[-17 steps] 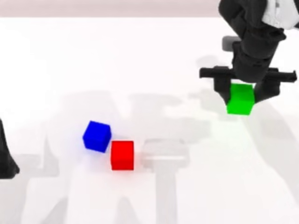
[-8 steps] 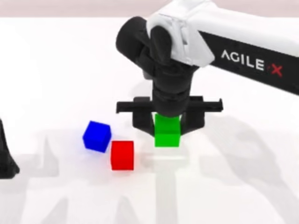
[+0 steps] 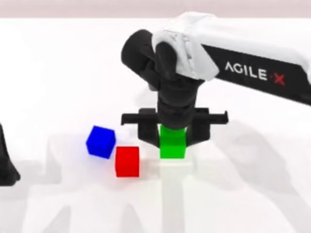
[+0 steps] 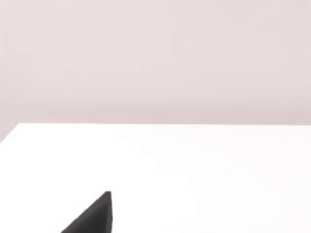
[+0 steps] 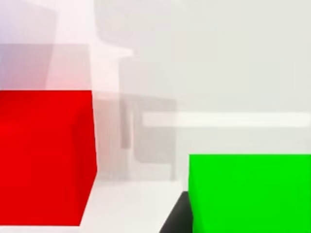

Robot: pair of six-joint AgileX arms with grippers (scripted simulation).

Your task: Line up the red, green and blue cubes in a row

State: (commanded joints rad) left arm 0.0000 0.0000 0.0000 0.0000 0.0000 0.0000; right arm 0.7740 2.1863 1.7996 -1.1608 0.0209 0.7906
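Note:
My right gripper is shut on the green cube and holds it low over the table's middle, just right of the red cube with a gap between them. The blue cube rests turned at an angle, up and left of the red one, touching its corner or nearly so. In the right wrist view the green cube fills the near corner beside a dark finger, and the red cube sits on the table across a white gap. My left arm is parked at the left edge.
The white table carries only soft shadows around the cubes. The right arm's white link crosses above the back right. The table's far edge shows in the left wrist view.
My right arm carried the green cube from the back right to the middle, then sank slightly beside the red cube. Red and blue cubes and the left arm stayed put.

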